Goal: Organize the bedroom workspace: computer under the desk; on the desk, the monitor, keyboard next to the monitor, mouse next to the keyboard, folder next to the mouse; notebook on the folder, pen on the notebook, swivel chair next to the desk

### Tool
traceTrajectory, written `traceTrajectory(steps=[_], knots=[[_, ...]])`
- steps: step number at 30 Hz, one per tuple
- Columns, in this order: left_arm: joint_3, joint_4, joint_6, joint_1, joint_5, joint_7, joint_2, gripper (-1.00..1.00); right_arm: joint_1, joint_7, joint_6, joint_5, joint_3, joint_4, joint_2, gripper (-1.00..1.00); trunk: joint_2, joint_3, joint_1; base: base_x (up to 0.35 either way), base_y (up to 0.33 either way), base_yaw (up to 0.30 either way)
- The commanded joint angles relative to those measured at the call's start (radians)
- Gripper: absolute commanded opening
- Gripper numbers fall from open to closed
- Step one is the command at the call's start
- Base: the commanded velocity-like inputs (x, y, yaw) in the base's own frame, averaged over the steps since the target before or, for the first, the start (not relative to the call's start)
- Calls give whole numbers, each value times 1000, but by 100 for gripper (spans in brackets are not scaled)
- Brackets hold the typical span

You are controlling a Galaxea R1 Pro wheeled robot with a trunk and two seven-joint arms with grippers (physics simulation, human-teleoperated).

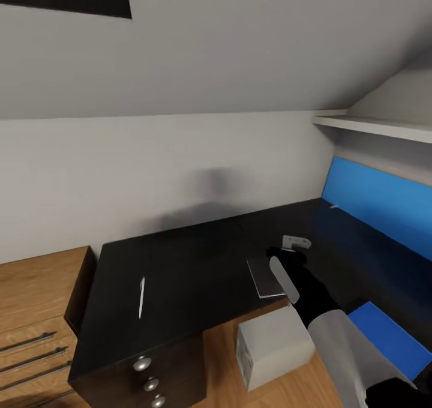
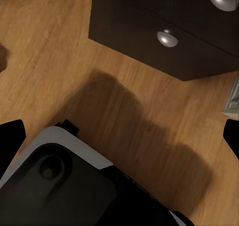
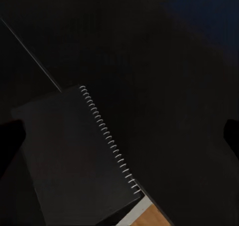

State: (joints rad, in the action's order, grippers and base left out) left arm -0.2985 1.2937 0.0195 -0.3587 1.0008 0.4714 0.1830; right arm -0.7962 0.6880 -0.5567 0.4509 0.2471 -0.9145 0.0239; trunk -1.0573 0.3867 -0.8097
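The black spiral-bound notebook (image 1: 264, 278) (image 3: 74, 156) lies at the front edge of the glossy black desk (image 1: 198, 258). My right gripper (image 1: 289, 261) (image 3: 119, 141) hovers open just above it, holding nothing. Further left on the desk lies the white pen (image 1: 141, 297). The light grey computer (image 1: 273, 345) stands on the floor under the desk. A bright blue folder (image 1: 390, 339) shows at lower right, partly behind my right arm. My left gripper (image 2: 119, 136) hangs open over the wood floor beside the drawer unit (image 2: 164, 31). Monitor, keyboard, mouse and swivel chair are out of view.
A long blue panel (image 1: 378, 201) runs along the right wall under a white shelf (image 1: 372, 126). A light-wood dresser (image 1: 36, 300) stands left of the desk. The drawer unit carries round silver knobs (image 1: 142, 363). My own base (image 2: 59, 186) shows below the left gripper.
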Motion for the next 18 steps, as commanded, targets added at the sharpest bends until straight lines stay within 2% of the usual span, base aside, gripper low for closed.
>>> traceTrajectory(steps=[1,4,5,7,8,13,18], knots=[[-2,1,5,-1,6,6,1,100,-4,6,1,8,2,10,0,100,-1,1,-1,294,-1,0],[-3,-1,11,-4,6,7,1,100,-11,1,8,14,1,40,2,100,-1,1,-1,310,-1,0],[-3,-5,14,-5,7,7,1,100,-18,0,12,26,1,62,2,100,-1,1,-1,325,0,0],[-3,-21,29,-7,6,3,1,100,-40,-21,30,81,0,122,3,100,-1,1,-1,334,0,0],[-4,-24,33,-7,6,3,1,100,-45,-30,35,90,0,136,3,100,-1,1,-1,336,0,0],[-4,-38,45,-8,6,6,-4,100,-69,-79,51,112,0,211,4,100,-1,1,-1,245,0,0],[-4,-65,49,-8,6,3,-10,100,-91,-121,58,122,0,281,7,100,-1,1,-1,64,0,0]])
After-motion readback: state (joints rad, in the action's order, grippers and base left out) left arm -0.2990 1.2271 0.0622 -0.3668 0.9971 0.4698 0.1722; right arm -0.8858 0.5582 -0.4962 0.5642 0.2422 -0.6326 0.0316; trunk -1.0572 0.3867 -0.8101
